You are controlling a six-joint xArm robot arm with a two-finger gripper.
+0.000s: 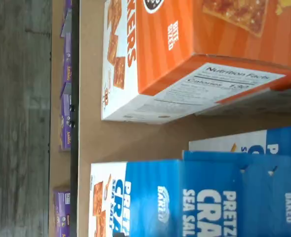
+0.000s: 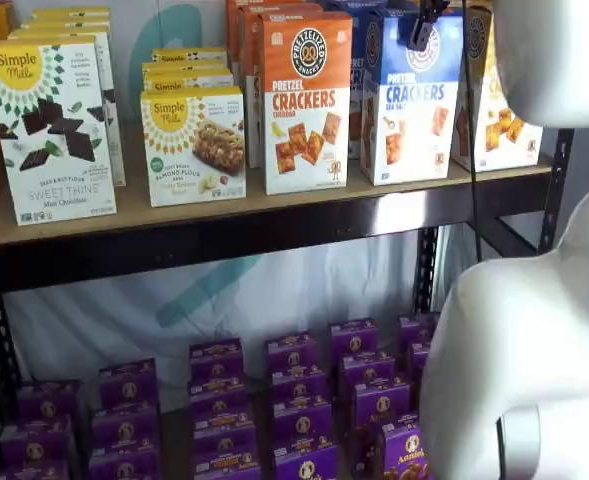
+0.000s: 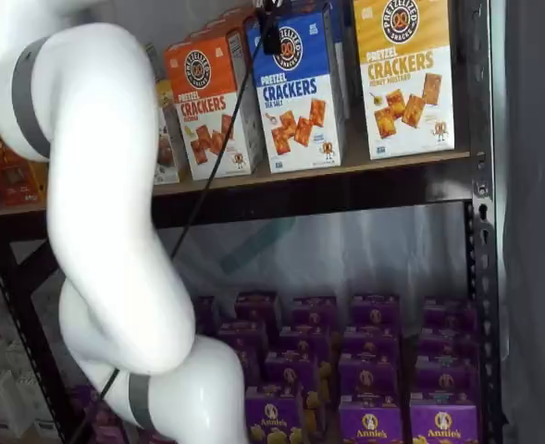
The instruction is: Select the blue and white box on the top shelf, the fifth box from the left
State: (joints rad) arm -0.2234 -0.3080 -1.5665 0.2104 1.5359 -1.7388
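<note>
The gripper (image 2: 426,22) hangs from above at the top edge of the blue and white box (image 2: 409,98), seen only as dark fingers with a cable (image 2: 471,120) trailing down beside them. The pictures do not show a clear gap, yet the jaws stand as wide as they go and nothing is held between them. In a shelf view the fingers (image 3: 270,28) sit against the box's upper front edge — whether they touch the cardboard cannot be told.

The blue and white box (image 3: 298,92) stands upright at the front of the top shelf (image 2: 274,215), between the orange-topped box (image 2: 306,102) and the yellow-topped box (image 3: 403,74). Gaps show on both sides of it. More blue boxes stand behind it in the row, as the wrist view (image 1: 185,197) shows.

It looks like a light, thin cardboard carton of crackers: stiff along its edges, soft across its broad faces, with a smooth printed skin that could slip. The contents would break under a hard squeeze or a drop. The sensible hold is across the two narrow sides near the top, where the folded flaps stiffen the walls — the gaps beside it should leave room for a finger on each side. A grip high up on a tall box may let it swing, so a firm but modest close seems right.

Below, small purple boxes (image 2: 294,400) fill the lower level.
</note>
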